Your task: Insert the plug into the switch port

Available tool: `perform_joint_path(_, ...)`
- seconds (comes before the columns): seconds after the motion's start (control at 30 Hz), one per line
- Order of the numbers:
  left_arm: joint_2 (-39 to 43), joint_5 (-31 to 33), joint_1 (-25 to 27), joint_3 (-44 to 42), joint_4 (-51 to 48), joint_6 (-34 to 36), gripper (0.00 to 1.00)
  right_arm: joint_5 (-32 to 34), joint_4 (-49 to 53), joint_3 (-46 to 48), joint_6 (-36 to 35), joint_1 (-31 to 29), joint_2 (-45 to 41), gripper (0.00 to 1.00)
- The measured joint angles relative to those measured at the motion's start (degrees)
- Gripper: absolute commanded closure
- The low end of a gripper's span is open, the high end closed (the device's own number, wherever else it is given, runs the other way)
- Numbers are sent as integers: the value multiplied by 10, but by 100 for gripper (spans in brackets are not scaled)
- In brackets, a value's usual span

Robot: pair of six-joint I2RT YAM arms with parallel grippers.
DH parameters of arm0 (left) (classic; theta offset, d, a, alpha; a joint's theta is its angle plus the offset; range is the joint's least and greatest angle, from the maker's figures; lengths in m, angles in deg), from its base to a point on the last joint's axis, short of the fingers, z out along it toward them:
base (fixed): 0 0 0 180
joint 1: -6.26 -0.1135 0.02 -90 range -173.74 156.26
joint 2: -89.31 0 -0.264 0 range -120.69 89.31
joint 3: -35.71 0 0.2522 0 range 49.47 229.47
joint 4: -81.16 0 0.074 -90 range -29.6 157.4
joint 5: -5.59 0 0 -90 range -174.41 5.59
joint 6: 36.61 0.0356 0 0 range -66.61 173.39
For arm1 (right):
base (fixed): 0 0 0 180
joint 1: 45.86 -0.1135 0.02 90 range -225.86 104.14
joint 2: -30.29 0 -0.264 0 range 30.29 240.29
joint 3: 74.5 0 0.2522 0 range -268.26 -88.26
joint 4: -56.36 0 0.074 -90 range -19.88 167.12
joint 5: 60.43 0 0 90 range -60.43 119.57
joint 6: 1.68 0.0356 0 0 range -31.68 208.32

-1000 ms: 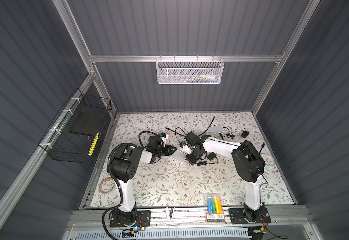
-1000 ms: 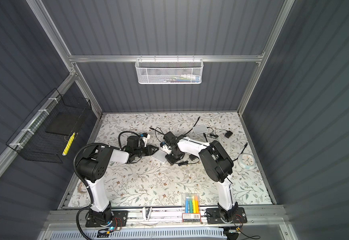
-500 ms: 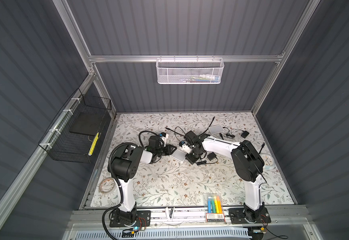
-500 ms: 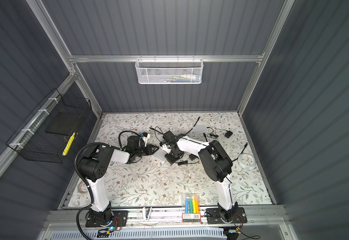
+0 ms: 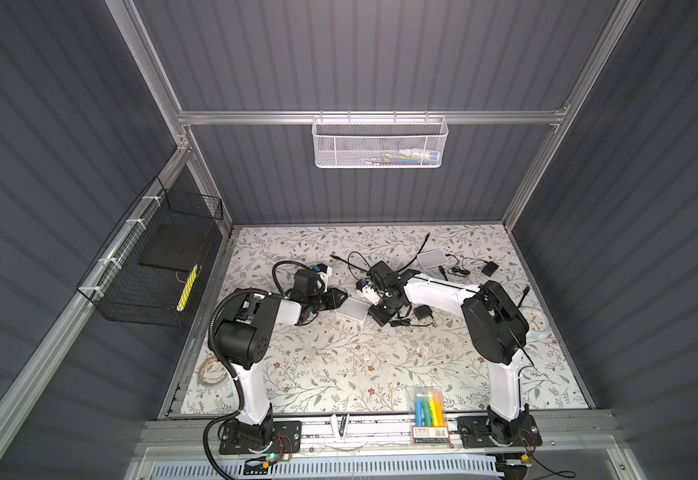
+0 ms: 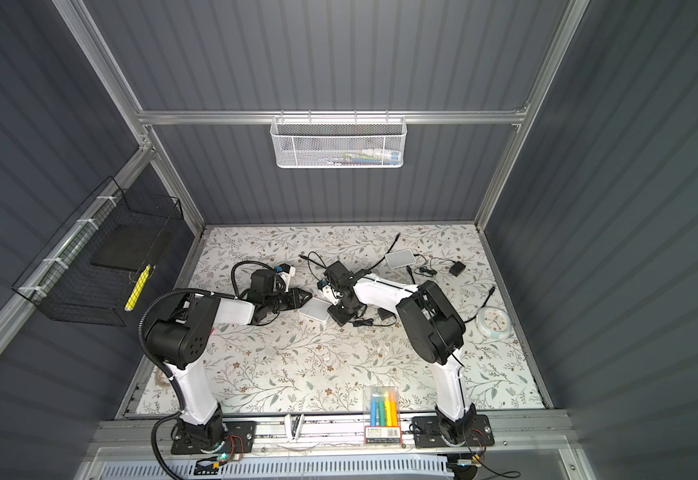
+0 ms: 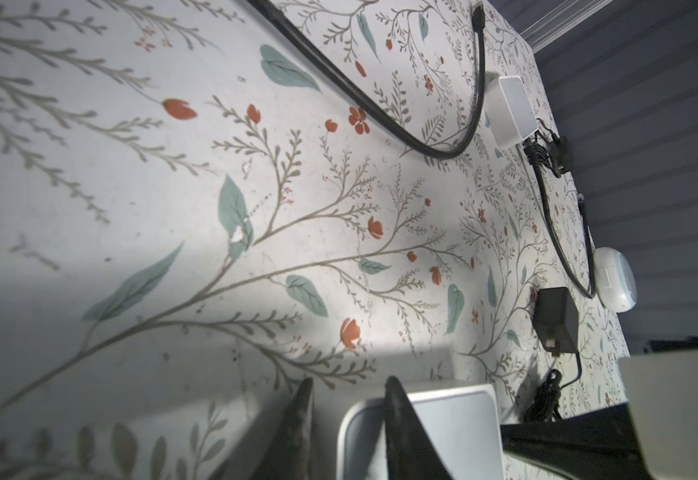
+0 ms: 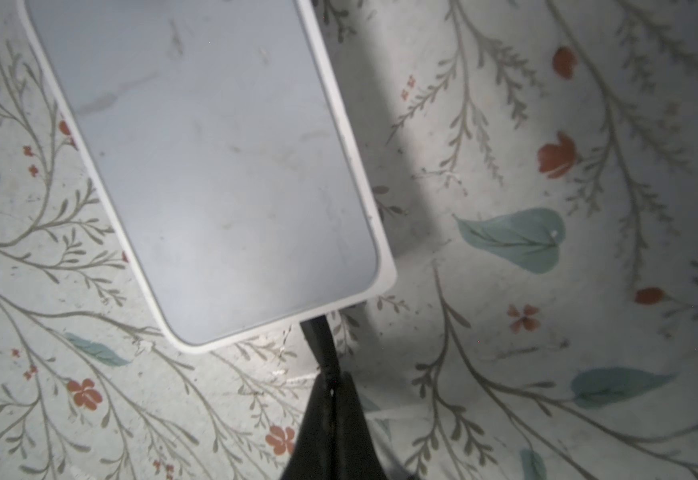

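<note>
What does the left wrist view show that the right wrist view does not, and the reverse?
Only the left wrist view: the left gripper straddling an edge of the switch, a black adapter, a second white box and a round white device. Only the right wrist view: the right gripper holding the plug at the switch's end. Both: the switch and the floral table cover.

Nothing legible anywhere: the printed label on the marker pack is too small to make out, likewise the clock face.
</note>
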Motion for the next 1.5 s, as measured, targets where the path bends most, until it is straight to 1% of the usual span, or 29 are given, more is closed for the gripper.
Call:
perform_joint_path(0.2,4,2,0,12,-32,11,71,9,-54,45,-2,-3,-24,99)
perform_joint_path(0.23,6,2,0,14,-41,14,71,10,-59,50,-3,-4,-26,96)
perform_joint_path(0.3,12,6,0,18,-61,20,70,11,-69,56,-4,-4,-28,84)
perform_joint_path(0.4,23,12,1,28,-108,32,67,13,-97,61,-11,-5,-35,74)
perform_joint_path(0.47,32,17,0,35,-143,41,64,16,-115,61,-16,-6,-44,71)
perform_joint_path(0.6,49,33,-12,43,-204,50,61,22,-129,62,-26,-6,-71,72)
perform_joint_path(0.7,68,50,-30,44,-244,54,59,17,-130,63,-19,0,-94,72)
perform_joint_path(0.77,81,60,-40,44,-264,56,58,6,-129,63,0,9,-106,73)
perform_joint_path(0.83,95,67,-50,44,-277,56,58,-16,-122,63,32,18,-112,80)
perform_joint_path(0.93,115,72,-57,44,-290,56,58,-55,-104,61,81,24,-112,75)
perform_joint_path(1.0,120,70,-57,45,-293,55,58,-86,-101,66,110,18,-113,71)
perform_joint_path(1.07,121,59,-57,45,-294,53,62,-112,-107,80,137,8,-113,69)
perform_joint_path(1.1,119,48,-56,45,-293,51,64,-125,-113,92,150,3,-113,69)
perform_joint_path(1.2,107,27,-47,48,-296,51,64,-155,-135,134,191,-10,-113,70)
perform_joint_path(1.27,94,20,-33,53,-299,51,64,-161,-138,150,212,-13,-112,70)
perform_joint_path(1.4,84,9,-9,56,-303,51,64,-158,-152,152,238,-12,-112,69)
perform_joint_path(1.5,83,5,-4,59,-305,50,64,-153,-158,143,249,-11,-102,69)
